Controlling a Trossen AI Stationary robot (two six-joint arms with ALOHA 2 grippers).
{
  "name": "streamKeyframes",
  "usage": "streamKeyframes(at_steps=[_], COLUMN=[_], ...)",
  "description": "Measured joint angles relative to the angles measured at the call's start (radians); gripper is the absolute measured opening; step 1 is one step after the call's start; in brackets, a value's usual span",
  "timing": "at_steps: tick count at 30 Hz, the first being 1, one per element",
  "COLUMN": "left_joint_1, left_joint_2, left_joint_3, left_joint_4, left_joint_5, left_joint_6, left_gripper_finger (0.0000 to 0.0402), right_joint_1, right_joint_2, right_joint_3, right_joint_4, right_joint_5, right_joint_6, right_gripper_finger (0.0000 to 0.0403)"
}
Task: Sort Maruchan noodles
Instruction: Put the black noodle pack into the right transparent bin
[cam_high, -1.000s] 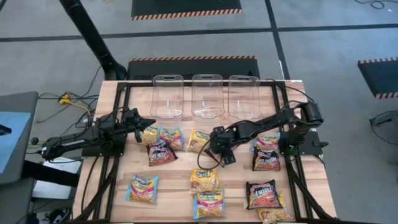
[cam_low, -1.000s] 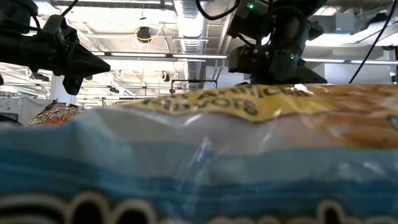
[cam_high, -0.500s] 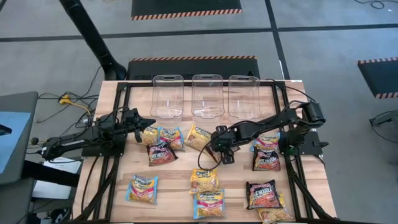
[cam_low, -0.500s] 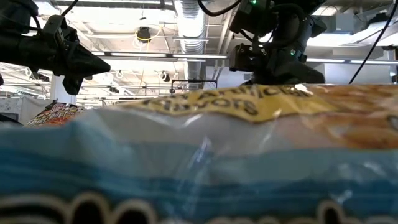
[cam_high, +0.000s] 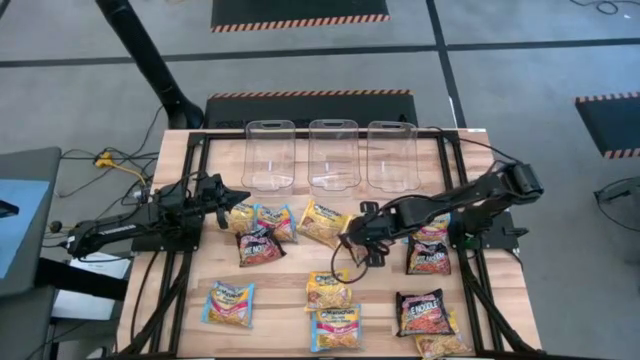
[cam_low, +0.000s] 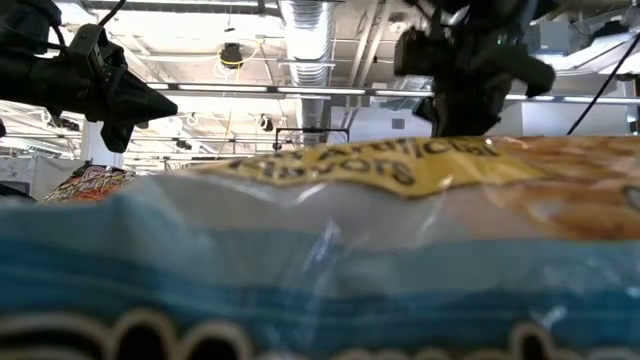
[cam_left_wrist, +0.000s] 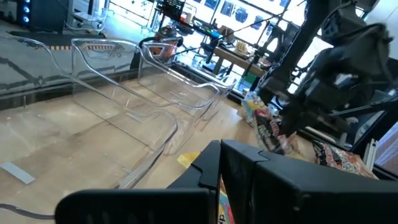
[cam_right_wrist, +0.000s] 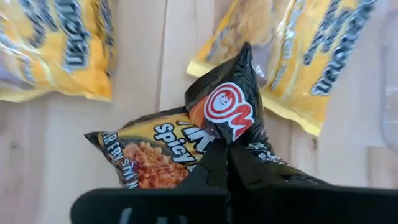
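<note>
**Dark packet pinched near the middle of the table**

The right arm (cam_high: 440, 205) reaches in from the table's right edge toward its middle. The right jaws are closed tight on a crimped corner of a dark packet (cam_right_wrist: 186, 140). It is glossy black film, crumpled, with a red-and-white round logo and an orange noodle picture. Two yellow packets lie flat on the boards just beyond it.

The left arm (cam_high: 150, 215) lies along the left edge. The left jaws are closed on nothing, beside a yellow packet (cam_high: 240, 215).

The other noodles lie scattered over the near half of the table. They are flat, shiny rectangles with sealed, serrated ends. A yellow one (cam_high: 320, 222) sits near the middle, a light blue one with pink (cam_high: 230, 303) toward the near left corner, and a dark one (cam_high: 420, 312) toward the near right corner.

Three bins (cam_high: 333, 153) of clear, rigid plastic with rounded corners stand in a row along the far edge.

The table (cam_high: 285, 275) is pale wooden planking inside a black metal frame. Around it is grey concrete floor (cam_high: 300, 60) with black mats edged in orange stripes. In the low view a blue wrapper fills the foreground, with ceiling ducts and lights behind.
</note>
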Motion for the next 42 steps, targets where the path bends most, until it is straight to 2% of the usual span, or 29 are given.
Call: streamKeyframes(at_steps=[5, 10, 16, 21, 32, 42], left_joint_1=[0.000, 0.000, 0.000, 0.000, 0.000, 0.000], left_joint_2=[0.000, 0.000, 0.000, 0.000, 0.000, 0.000], left_joint_3=[0.000, 0.000, 0.000, 0.000, 0.000, 0.000], left_joint_4=[0.000, 0.000, 0.001, 0.001, 0.001, 0.002], left_joint_5=[0.000, 0.000, -0.002, -0.002, -0.002, -0.007], left_joint_6=[0.000, -0.001, -0.001, -0.002, -0.004, -0.004], left_gripper_finger=[0.0000, 0.0000, 0.0000, 0.0000, 0.0000, 0.0000], right_joint_1=[0.046, 0.080, 0.055, 0.005, -0.173, -0.445], right_joint_2=[-0.073, -0.120, -0.139, -0.140, -0.210, -0.297], right_joint_3=[0.003, 0.072, 0.189, 0.254, 0.270, 0.233], right_joint_4=[-0.015, -0.103, -0.222, -0.276, -0.288, -0.243], right_joint_5=[0.111, 0.301, 0.524, 0.645, 0.760, 0.743], right_joint_6=[0.066, 0.094, 0.070, -0.004, -0.123, -0.318], right_gripper_finger=[0.0004, 0.0004, 0.0004, 0.0004, 0.0004, 0.0004])
